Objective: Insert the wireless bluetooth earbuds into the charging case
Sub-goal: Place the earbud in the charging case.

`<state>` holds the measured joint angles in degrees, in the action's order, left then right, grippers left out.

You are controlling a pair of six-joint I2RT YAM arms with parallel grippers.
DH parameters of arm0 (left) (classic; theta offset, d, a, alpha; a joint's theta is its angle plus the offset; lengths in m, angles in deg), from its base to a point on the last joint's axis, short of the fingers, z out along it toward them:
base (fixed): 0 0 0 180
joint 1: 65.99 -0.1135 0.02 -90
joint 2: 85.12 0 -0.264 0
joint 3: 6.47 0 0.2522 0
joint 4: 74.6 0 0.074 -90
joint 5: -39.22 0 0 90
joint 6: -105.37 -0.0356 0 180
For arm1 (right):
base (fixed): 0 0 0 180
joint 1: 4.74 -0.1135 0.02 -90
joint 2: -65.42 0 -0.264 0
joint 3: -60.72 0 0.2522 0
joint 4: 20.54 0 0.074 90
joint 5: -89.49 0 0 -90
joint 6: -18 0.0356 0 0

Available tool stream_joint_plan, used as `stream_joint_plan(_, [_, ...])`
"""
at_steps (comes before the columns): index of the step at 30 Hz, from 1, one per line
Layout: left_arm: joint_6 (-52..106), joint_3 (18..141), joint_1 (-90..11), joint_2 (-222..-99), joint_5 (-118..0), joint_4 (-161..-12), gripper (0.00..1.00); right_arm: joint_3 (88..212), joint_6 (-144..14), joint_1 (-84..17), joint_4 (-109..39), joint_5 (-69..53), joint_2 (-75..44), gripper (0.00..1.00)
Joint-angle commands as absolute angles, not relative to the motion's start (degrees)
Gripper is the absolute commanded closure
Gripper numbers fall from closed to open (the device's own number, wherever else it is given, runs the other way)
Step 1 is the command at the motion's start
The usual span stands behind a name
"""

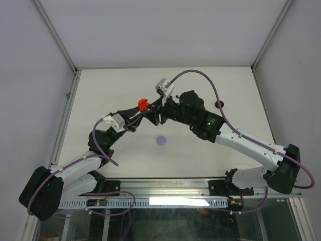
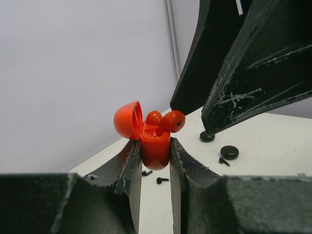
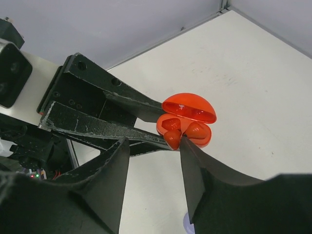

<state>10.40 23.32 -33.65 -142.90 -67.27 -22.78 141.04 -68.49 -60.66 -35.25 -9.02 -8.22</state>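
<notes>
My left gripper is shut on a red charging case and holds it up above the table. The lid is open. Red earbuds sit in the case and stick up out of its top. In the right wrist view the case shows the buds close together. My right gripper is open, and one fingertip touches the front bud. From above, the case sits between my left gripper and my right gripper.
A lilac disc lies mid-table and a black disc at the right. Under the case, loose black earbuds and black discs lie on the white table. Grey walls enclose the back and sides.
</notes>
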Motion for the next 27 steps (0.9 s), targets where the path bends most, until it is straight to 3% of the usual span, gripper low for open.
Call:
stream_joint_plan(1, [12.14,23.75,-33.14,-141.89,-65.90,-20.00,0.99,146.98,-66.41,-60.95,-39.41,-6.75,-6.03,0.51])
stream_joint_plan(11, [15.99,23.11,-33.12,-142.61,-65.99,-18.49,1.00,153.31,-62.21,-60.44,-47.95,-12.47,-10.32,0.46])
stream_joint_plan(27, [17.73,22.91,-33.13,-143.47,-67.57,-17.21,0.99,151.98,-63.06,-59.77,-47.30,-8.48,-8.76,0.46])
